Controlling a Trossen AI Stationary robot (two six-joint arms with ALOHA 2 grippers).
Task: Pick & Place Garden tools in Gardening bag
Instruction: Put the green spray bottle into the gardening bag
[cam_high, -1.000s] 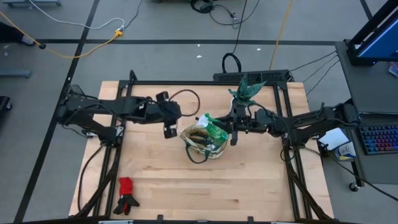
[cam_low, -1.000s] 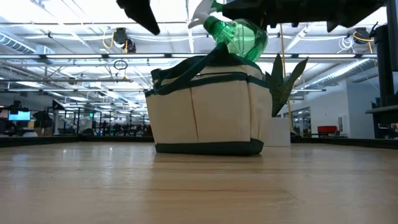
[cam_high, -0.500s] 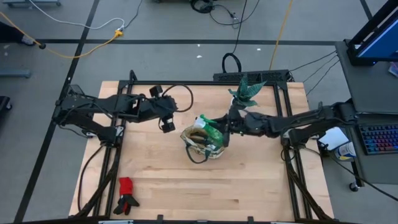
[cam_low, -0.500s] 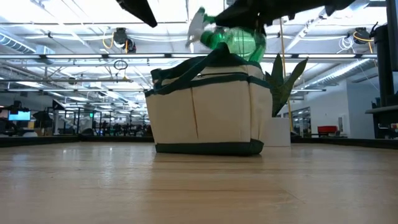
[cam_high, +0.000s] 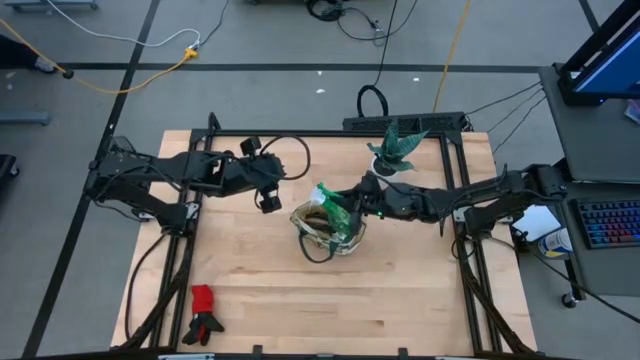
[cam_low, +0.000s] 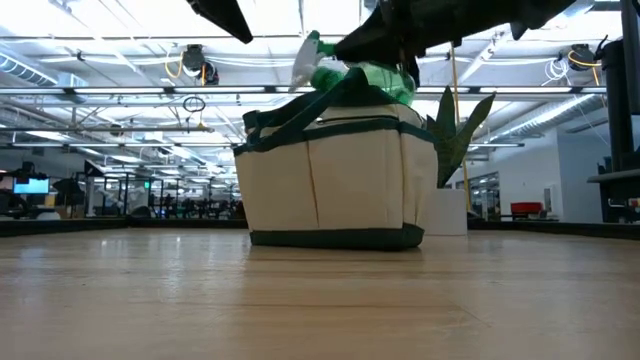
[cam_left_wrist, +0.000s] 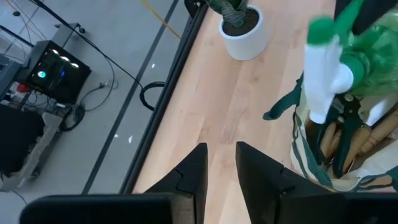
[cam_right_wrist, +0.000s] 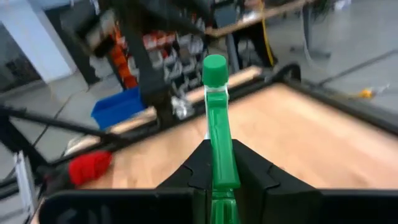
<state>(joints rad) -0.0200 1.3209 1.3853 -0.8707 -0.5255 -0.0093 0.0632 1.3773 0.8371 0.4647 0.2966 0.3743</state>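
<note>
Right gripper (cam_high: 352, 207): clamped on green plastic spray bottle (cam_high: 335, 203), centre frame, above beige fabric bag (cam_high: 328, 235).
Left gripper (cam_left_wrist: 221, 163): slightly parted, empty.

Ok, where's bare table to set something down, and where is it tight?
Free: the wide strip of table in front of the bag, right of the gloves, and the patch left of the bag below the left pincer. Crowded: between bag and plant, where the right pincer holds the spray bottle over the bag.
</note>
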